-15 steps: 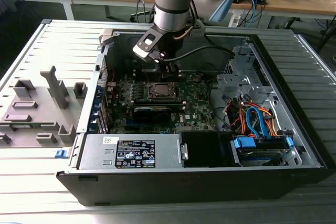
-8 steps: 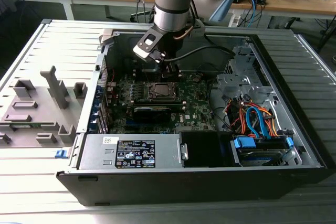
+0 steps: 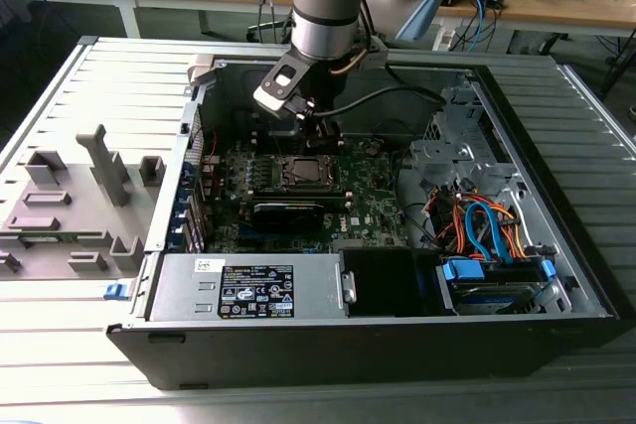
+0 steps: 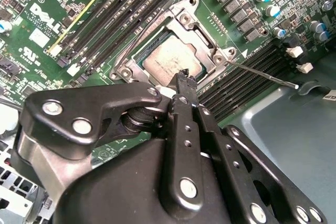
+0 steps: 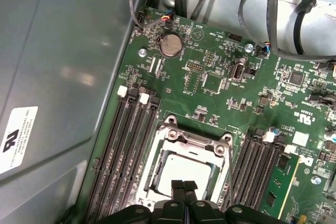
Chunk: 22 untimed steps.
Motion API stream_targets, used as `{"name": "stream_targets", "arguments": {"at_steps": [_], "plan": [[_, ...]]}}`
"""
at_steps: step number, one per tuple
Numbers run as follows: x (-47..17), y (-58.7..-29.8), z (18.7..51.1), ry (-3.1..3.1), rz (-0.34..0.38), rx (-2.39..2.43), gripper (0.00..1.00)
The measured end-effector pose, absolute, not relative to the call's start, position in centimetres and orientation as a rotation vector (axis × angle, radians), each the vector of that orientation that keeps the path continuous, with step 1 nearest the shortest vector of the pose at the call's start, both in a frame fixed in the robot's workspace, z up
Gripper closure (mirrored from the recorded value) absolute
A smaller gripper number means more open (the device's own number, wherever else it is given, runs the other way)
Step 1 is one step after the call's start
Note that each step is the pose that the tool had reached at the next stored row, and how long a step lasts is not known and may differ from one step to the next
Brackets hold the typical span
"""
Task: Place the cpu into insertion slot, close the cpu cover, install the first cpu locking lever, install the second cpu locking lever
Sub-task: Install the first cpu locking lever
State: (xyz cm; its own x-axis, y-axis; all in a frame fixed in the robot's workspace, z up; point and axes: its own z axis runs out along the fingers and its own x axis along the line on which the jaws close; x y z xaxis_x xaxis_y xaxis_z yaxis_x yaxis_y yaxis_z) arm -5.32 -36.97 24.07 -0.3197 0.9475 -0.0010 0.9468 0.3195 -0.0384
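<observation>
The cpu (image 4: 169,60) shows its pale metal top inside the insertion slot (image 3: 303,172) on the green board. The silver cpu cover (image 5: 193,141) lies flat over it, and the chip (image 5: 190,172) shows through its window. A thin locking lever (image 4: 262,75) sticks out from a socket corner over the memory slots. Another lever (image 4: 137,41) runs along the frame's side. My gripper (image 4: 185,77) is shut with nothing between its fingers. Its tip hovers just over the cpu's edge, and in the first wrist view the gripper (image 5: 184,184) sits over the cover's window. The arm reaches down into the case, gripper (image 3: 320,134) just behind the socket.
Long black memory slots (image 5: 131,145) flank the socket on both sides. The grey case wall (image 5: 58,77) stands close beside the board. A power supply (image 3: 248,290) and a drive bay with blue and orange cables (image 3: 487,230) fill the case front. A grey fixture (image 3: 70,206) lies at the exterior view's left.
</observation>
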Motion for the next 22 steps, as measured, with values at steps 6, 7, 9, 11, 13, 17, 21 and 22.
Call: {"name": "stream_targets", "arguments": {"at_steps": [6, 7, 9, 11, 13, 17, 21, 22], "plan": [[-5.32, -36.97, 24.07, -2.553, 0.050, -1.794, 0.89], [-5.32, -36.97, 24.07, -2.556, 0.050, -1.789, 0.89], [-5.32, -36.97, 24.07, -2.566, 0.050, -1.775, 0.89], [-5.32, -36.97, 24.07, -2.573, 0.050, -1.765, 0.89], [-5.32, -36.97, 24.07, -2.582, 0.050, -1.752, 0.89], [-5.32, -36.97, 24.07, -2.594, 0.051, -1.734, 0.89], [-5.32, -36.97, 24.07, -2.611, 0.051, -1.710, 0.89], [-5.32, -36.97, 24.07, -2.614, 0.051, -1.705, 0.89]]}}
